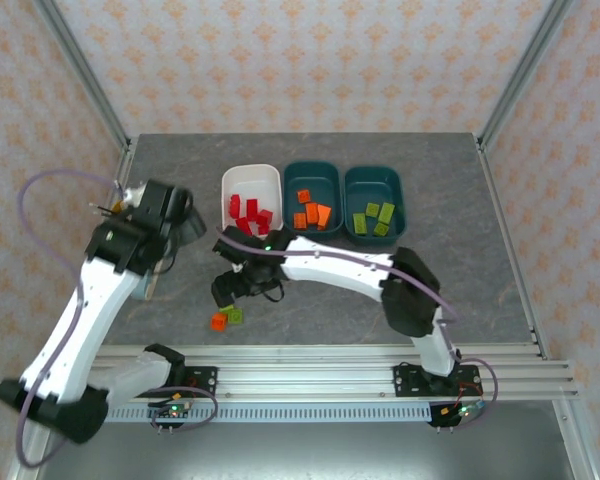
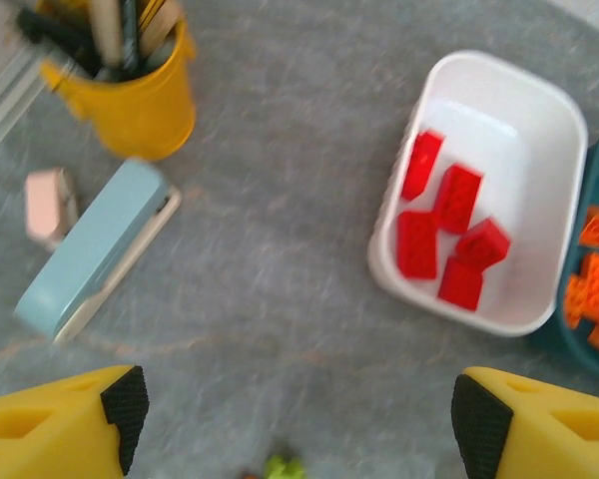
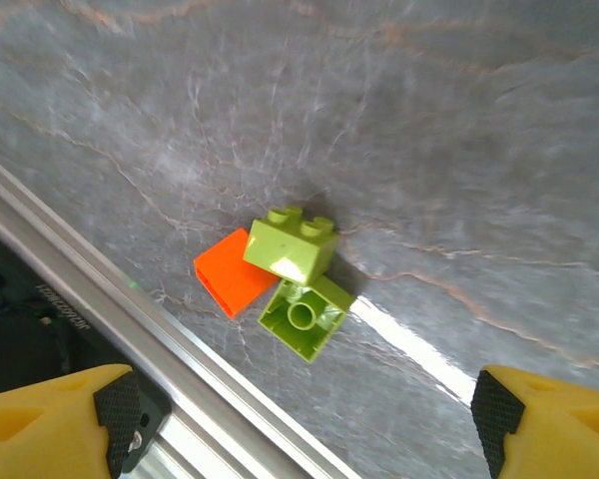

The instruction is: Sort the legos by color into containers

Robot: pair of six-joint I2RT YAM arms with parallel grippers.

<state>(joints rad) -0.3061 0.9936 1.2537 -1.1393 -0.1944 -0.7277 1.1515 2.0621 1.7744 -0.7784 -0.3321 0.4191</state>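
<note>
Apparently the last pieces: right gripper (image 3: 307, 424), fingers spread wide and empty, hovers over an orange brick (image 3: 230, 274) touching two lime bricks (image 3: 295, 242) by the front rail (image 3: 150, 334); next, close on one brick alone; left gripper (image 2: 299, 419), also wide open and empty, hangs near the white tub (image 2: 499, 100); the top view adds both teal tubs (image 1: 312, 165), part-filled; the right wrist view separates the lime pair.

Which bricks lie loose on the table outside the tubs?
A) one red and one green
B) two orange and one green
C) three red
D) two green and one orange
D: a green brick, a second green brick and an orange brick sit bunched together on the table.
</note>
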